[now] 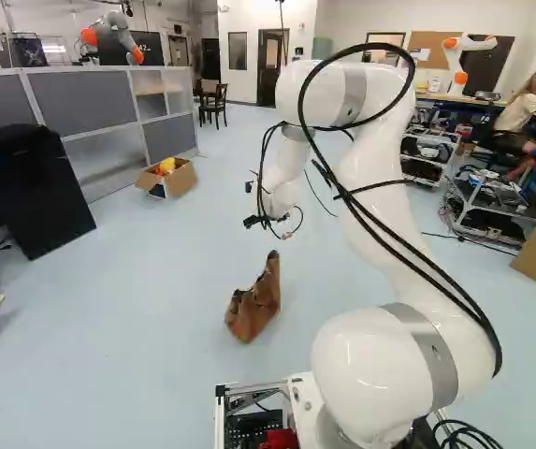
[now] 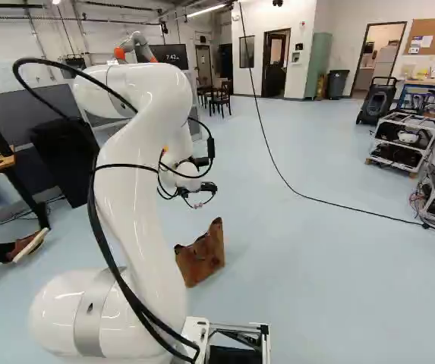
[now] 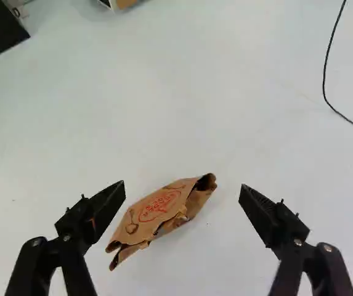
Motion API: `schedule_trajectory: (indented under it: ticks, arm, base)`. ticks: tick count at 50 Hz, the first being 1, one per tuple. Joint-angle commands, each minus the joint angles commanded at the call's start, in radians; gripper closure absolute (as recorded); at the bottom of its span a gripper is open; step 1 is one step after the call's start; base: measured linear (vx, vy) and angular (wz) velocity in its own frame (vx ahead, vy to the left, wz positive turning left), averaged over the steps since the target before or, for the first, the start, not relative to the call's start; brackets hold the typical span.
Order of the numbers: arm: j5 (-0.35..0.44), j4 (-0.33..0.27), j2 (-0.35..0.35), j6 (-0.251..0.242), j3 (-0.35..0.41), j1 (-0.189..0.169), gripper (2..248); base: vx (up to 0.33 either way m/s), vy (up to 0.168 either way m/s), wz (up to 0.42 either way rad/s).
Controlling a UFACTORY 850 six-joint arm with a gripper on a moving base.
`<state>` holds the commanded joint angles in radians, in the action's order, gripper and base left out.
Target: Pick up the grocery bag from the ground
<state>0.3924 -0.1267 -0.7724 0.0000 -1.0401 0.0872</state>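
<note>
The brown paper grocery bag point(image 1: 254, 301) stands on the pale floor below the arm, its top crumpled and rising to one side. In the right base view the same bag point(image 2: 201, 255) is just ahead of the arm's lower part. My gripper point(image 1: 269, 223) hangs in the air above and beyond it; the right base view shows the gripper point(image 2: 200, 196) above the bag too. In the wrist view the gripper point(image 3: 182, 192) stands wide open, its fingers apart and empty; the bag point(image 3: 158, 213) lies below, between their lines, nearer one finger.
An open cardboard box point(image 1: 180, 180) with yellow things stands by the grey partition. A thin black cable point(image 2: 308, 199) crosses the floor. Wheeled racks point(image 2: 404, 144) are off to the right. A person's shoe and leg show at the left of the right base view.
</note>
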Motion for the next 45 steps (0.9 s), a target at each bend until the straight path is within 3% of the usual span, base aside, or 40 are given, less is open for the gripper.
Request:
schedule_trajectory:
  ticks: [18,45]
  arm:
    - [-0.057,0.0,-0.059,0.0,-0.033,0.0,3]
    - [-0.062,0.0,-0.15,0.0,-0.088,0.0,3]
  base:
    - [0.0,0.0,0.0]
    - [0.0,0.0,0.0]
